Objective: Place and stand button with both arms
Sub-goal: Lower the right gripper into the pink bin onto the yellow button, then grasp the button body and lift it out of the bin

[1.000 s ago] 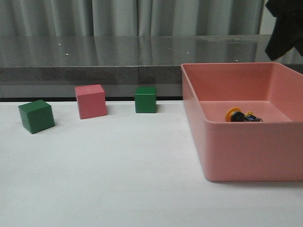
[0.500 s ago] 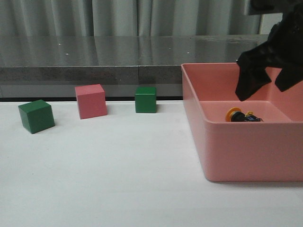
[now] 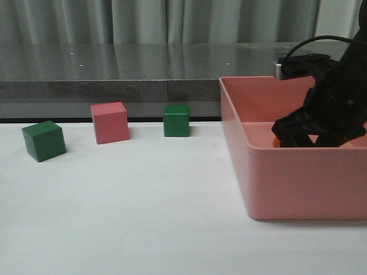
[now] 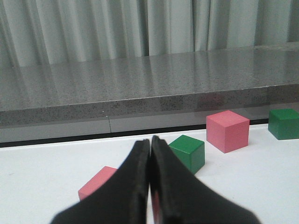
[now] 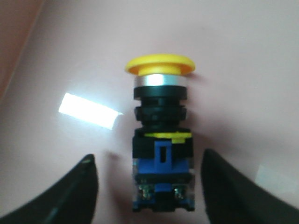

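The button (image 5: 162, 140) lies on its side on the floor of the pink bin (image 3: 287, 183), yellow cap away from the wrist camera, blue-black base between my right fingers. In the front view only a sliver of its yellow cap (image 3: 274, 140) shows behind the arm. My right gripper (image 5: 148, 186) is open, a finger on each side of the base, not touching it. In the front view the right arm (image 3: 330, 112) reaches down into the bin. My left gripper (image 4: 149, 144) is shut and empty, well above the white table; it is out of the front view.
A green cube (image 3: 44, 140), a pink cube (image 3: 110, 122) and another green cube (image 3: 176, 120) stand on the white table left of the bin. The left wrist view shows a further pink block (image 4: 96, 184) beside the left fingers. A grey ledge (image 3: 114, 69) runs behind.
My right arm has come down from the upper right into the bin and now covers most of the button in the front view. The cubes and bin have not moved.
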